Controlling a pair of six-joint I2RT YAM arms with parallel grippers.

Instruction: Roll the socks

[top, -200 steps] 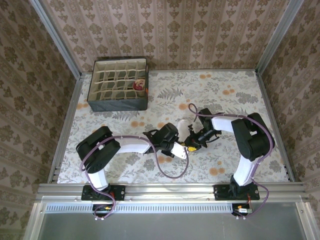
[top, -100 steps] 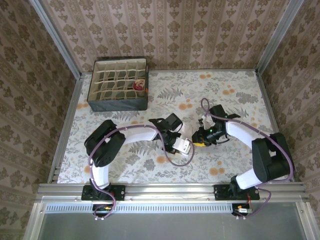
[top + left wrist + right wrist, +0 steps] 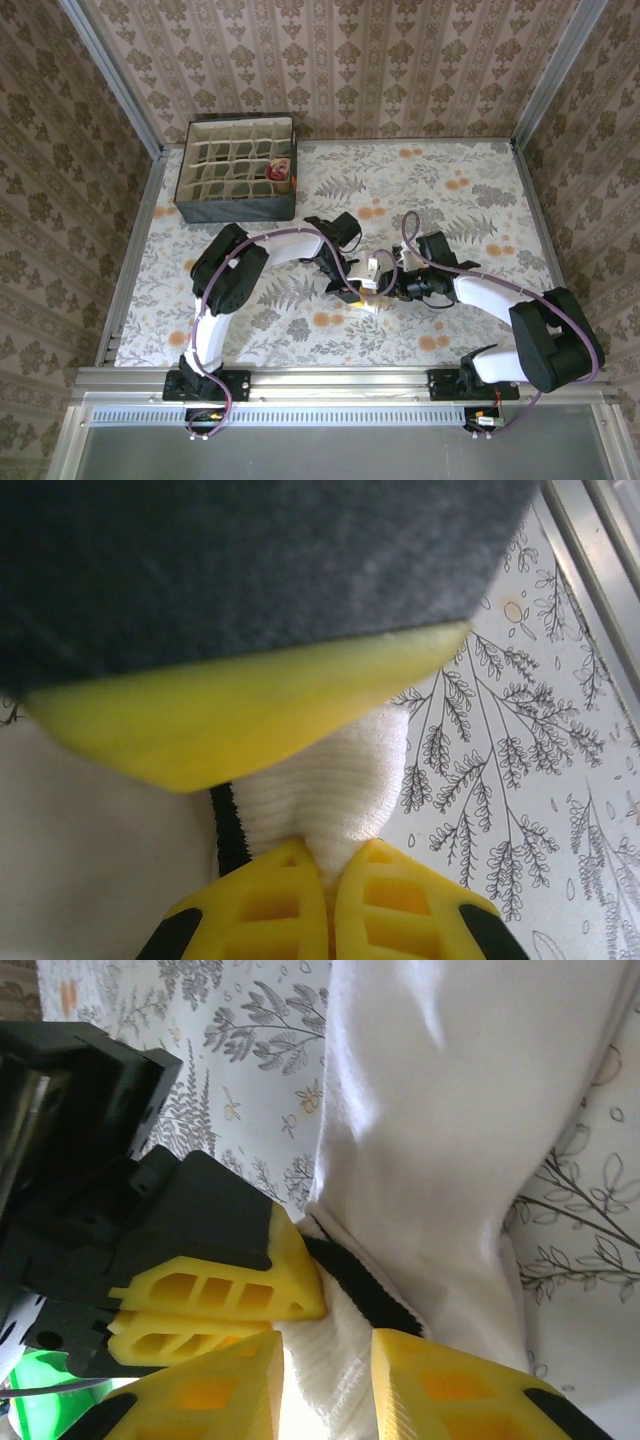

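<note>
fern-print tablecloth [image 3: 470, 180], wallpapered walls [image 3: 330, 60] — the left gripper [image 3: 330, 870], reaching mid-table, pinches the cream sock [image 3: 340, 770]; the right gripper [image 3: 325, 1360], facing it, stands parted.

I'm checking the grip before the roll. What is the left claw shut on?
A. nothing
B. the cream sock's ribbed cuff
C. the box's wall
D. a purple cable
B: in the left wrist view the left claw is pinched shut on the ribbed cream fabric of the sock.
</note>
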